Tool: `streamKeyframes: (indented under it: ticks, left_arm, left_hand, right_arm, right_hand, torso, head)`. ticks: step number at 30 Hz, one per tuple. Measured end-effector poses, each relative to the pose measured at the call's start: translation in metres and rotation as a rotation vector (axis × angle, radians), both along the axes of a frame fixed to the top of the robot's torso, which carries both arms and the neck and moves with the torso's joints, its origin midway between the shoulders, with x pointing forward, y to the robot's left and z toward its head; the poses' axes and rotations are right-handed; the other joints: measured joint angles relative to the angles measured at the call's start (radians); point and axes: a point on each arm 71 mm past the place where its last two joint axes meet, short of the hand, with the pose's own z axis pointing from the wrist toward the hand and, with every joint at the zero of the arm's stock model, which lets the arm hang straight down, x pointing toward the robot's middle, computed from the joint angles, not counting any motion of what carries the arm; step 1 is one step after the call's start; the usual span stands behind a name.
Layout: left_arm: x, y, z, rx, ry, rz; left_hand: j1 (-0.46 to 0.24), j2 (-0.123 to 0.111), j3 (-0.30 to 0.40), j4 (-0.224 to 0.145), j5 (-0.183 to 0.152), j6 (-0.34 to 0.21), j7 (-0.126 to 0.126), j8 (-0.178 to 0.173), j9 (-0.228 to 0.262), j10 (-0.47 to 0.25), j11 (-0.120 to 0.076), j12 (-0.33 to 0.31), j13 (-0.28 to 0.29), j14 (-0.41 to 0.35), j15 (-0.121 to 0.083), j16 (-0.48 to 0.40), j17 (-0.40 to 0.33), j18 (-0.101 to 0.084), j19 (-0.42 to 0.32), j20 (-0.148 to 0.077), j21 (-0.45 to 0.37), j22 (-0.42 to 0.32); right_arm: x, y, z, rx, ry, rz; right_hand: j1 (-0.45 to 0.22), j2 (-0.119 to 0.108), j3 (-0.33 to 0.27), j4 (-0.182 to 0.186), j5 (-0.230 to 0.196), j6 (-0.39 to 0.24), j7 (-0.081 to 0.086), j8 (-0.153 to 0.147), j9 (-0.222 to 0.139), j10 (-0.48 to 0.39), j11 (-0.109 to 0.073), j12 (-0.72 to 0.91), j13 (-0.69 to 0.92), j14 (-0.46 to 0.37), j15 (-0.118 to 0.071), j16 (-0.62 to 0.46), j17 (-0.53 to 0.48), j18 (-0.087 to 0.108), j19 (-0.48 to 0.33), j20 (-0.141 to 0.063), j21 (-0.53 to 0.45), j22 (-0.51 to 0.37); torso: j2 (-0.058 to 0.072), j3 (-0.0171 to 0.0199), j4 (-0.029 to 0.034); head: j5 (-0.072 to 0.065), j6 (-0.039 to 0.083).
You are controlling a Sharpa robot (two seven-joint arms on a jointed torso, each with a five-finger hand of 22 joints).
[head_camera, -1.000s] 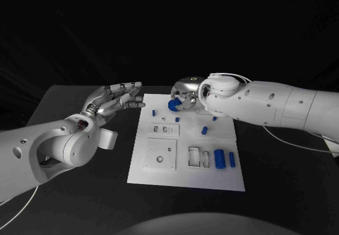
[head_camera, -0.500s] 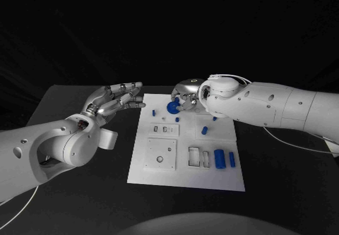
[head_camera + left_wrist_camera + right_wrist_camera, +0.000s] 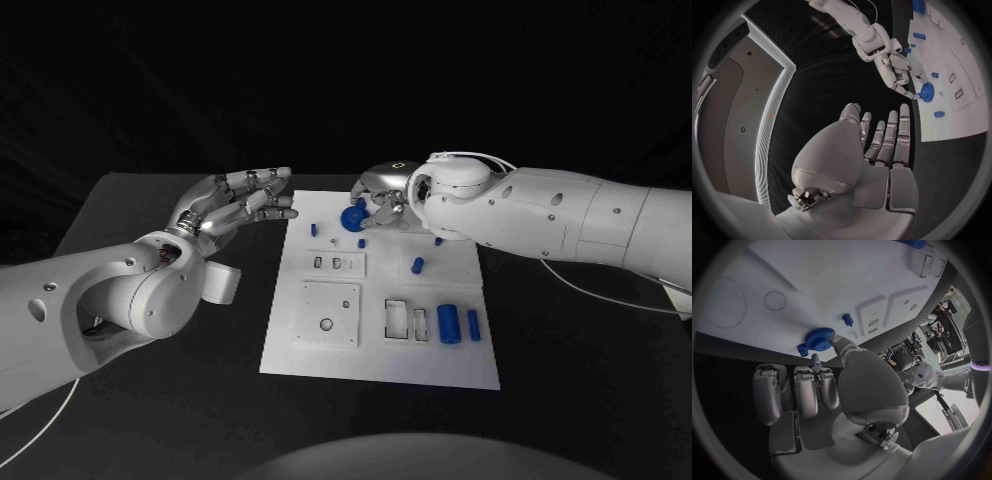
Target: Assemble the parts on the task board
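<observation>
The white task board [image 3: 378, 350] lies in the middle of the table. My right hand [image 3: 381, 203] hovers over the board's far end and pinches a blue gear [image 3: 353, 214] between thumb and a fingertip. In the right wrist view the gear [image 3: 819, 339] sits at the fingertips [image 3: 839, 342], just above the board [image 3: 817, 280]. My left hand [image 3: 237, 205] floats beside the board's far left corner with its fingers spread and nothing in it. In the left wrist view that hand [image 3: 879, 150] points toward the right hand [image 3: 897, 75] and the gear [image 3: 927, 92].
Two blue cylinders [image 3: 449, 324] lie side by side at the board's right edge, and a shorter one [image 3: 418, 266] lies mid-board. Small blue pegs [image 3: 362, 243] stand near the far end. Recessed slots [image 3: 329, 314] fill the board's left and middle.
The gear has turned slightly in the right hand's fingers and shifted a touch to the left. The left hand has stayed still.
</observation>
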Motion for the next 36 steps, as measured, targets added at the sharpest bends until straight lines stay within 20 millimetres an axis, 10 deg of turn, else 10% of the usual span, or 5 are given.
streamKeyframes:
  ticks: [16,26,36]
  left_arm:
    - [0.000,0.005,0.000,0.002,0.001,0.008]
    - [0.000,0.002,-0.002,0.001,0.005,0.001]
    - [-0.001,0.004,-0.008,0.003,0.016,0.001]
  left_hand:
    - [0.000,0.000,0.000,0.000,0.000,-0.004,0.004,0.000,0.000,0.000,0.000,0.000,0.000,0.000,0.000,0.000,0.000,0.000,0.000,0.000,0.000,0.000]
    - [0.000,0.000,0.005,0.000,0.000,-0.004,0.004,0.000,0.000,0.000,0.000,0.000,0.000,0.000,0.000,0.000,0.000,0.000,0.000,0.000,0.000,0.000]
    - [0.008,0.000,0.009,-0.003,0.000,-0.004,0.003,0.000,0.000,0.000,0.000,0.000,0.000,0.000,0.000,0.000,0.000,0.000,-0.006,-0.001,0.000,0.000]
  right_arm:
    - [-0.026,-0.057,0.038,0.195,-0.163,0.008]
    - [-0.046,-0.125,0.047,0.330,-0.152,-0.079]
    - [-0.057,-0.177,0.009,0.487,-0.063,-0.187]
  right_hand:
    - [-0.037,0.024,-0.067,0.057,-0.090,0.058,-0.014,0.012,-0.035,0.001,-0.008,0.000,0.000,0.004,-0.004,0.000,0.000,0.000,0.004,-0.004,0.034,0.000]
    - [0.039,0.017,-0.056,0.038,0.179,0.159,-0.041,0.078,0.013,0.001,-0.038,0.000,0.000,0.004,-0.029,0.000,0.000,-0.023,0.000,-0.026,0.094,0.000]
    - [0.056,0.000,-0.114,0.112,-0.056,0.020,-0.054,0.155,0.129,0.004,-0.043,0.000,0.000,0.004,-0.036,0.000,0.000,-0.023,0.002,-0.035,0.094,0.000]
  torso:
    - [0.001,0.0001,-0.0018]
    - [0.000,-0.0001,-0.0080]
    - [-0.005,0.0036,-0.0151]
  head:
    - [0.011,0.004]
    - [0.002,-0.001]
    - [-0.004,0.000]
